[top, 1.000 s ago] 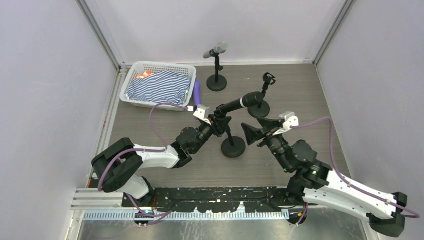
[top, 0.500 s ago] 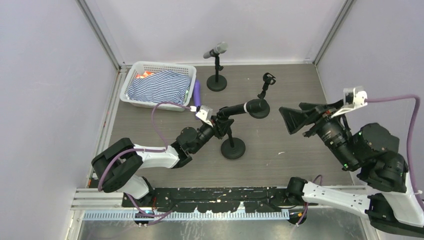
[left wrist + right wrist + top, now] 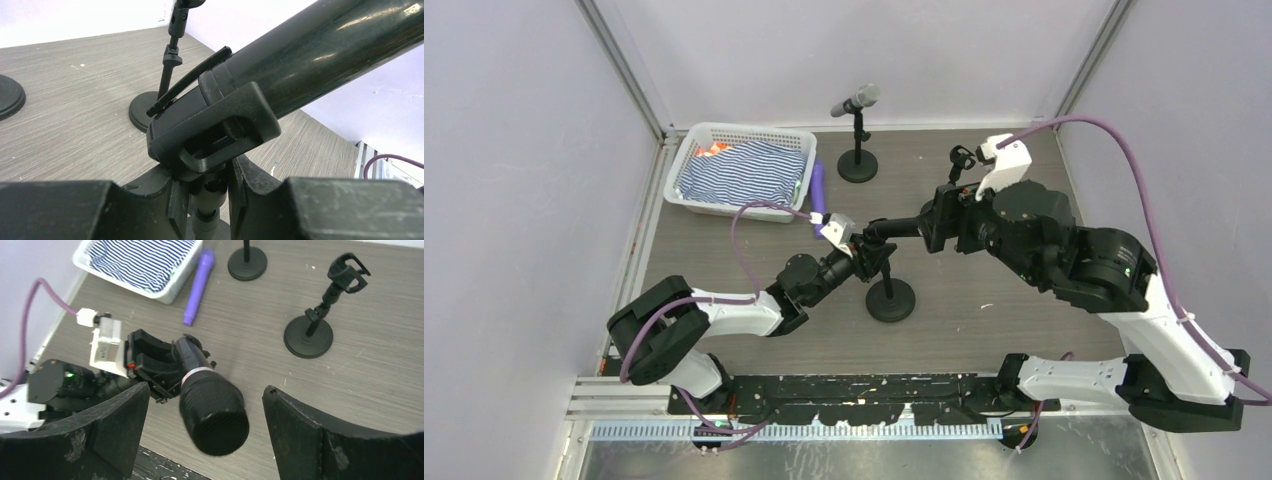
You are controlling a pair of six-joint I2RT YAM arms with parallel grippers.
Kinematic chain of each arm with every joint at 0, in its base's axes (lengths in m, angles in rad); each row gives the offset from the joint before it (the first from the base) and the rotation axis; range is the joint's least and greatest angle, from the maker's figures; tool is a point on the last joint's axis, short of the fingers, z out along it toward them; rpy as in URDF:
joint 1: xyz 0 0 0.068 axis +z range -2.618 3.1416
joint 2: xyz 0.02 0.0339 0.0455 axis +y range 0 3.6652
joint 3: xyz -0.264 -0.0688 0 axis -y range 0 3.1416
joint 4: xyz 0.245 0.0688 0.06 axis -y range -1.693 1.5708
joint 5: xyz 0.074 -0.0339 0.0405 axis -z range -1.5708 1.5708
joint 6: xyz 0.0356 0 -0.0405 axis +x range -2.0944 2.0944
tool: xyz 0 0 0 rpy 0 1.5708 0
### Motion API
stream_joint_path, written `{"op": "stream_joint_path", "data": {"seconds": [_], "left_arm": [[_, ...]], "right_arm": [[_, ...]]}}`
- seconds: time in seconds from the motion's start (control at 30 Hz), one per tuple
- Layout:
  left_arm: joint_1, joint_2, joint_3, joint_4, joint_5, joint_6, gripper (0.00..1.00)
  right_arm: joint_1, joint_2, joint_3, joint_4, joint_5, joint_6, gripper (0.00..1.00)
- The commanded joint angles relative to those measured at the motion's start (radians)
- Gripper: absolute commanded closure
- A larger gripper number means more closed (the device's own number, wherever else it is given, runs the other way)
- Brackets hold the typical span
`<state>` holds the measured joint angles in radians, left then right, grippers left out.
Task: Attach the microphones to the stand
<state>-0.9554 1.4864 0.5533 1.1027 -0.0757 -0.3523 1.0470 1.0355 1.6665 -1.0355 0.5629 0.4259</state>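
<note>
A: So, where's the black microphone (image 3: 212,410)?
B: In the clip (image 3: 215,132) of the near stand (image 3: 891,298), body angled up, head pointing straight at the right gripper (image 3: 205,390). The right jaws are spread wide, one either side of the head, not touching it.
A: Left gripper (image 3: 207,190)?
B: Clamped on the stand's neck, just under the clip. My read: it braces the stand so a push on the mic won't tip it.
A: Is the right set to seat it?
B: Likely. Can't tell how deep it sits in the clip.
A: Others?
B: The silver-grey microphone (image 3: 856,100) is up on the far stand (image 3: 857,165), well beyond both grippers. The purple microphone (image 3: 199,287) lies flat beyond the left gripper, just beside the basket (image 3: 754,128). The empty stand (image 3: 310,332) is near the right gripper, off to one side.
</note>
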Motion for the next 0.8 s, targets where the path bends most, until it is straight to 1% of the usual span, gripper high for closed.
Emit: {"op": "stream_joint_path", "data": {"seconds": [0.0, 0.13, 0.27, 0.6, 0.77], "left_arm": [[-0.006, -0.013, 0.028, 0.072, 0.046, -0.021, 1.00], [-0.006, -0.015, 0.027, 0.072, 0.049, -0.018, 1.00], [-0.006, -0.017, 0.029, 0.065, 0.051, -0.013, 1.00], [-0.006, -0.012, 0.034, 0.049, 0.047, -0.007, 1.00], [-0.006, -0.008, 0.039, 0.045, 0.051, -0.005, 1.00]], "right_arm": [[-0.103, 0.015, 0.044, -0.040, -0.133, 0.017, 0.12], [-0.252, 0.028, 0.016, -0.027, -0.343, 0.022, 0.14], [-0.300, 0.039, 0.008, -0.024, -0.414, 0.019, 0.16], [-0.304, 0.087, 0.018, -0.044, -0.474, 0.003, 0.16], [-0.305, 0.101, 0.015, -0.047, -0.461, -0.004, 0.22]]}}
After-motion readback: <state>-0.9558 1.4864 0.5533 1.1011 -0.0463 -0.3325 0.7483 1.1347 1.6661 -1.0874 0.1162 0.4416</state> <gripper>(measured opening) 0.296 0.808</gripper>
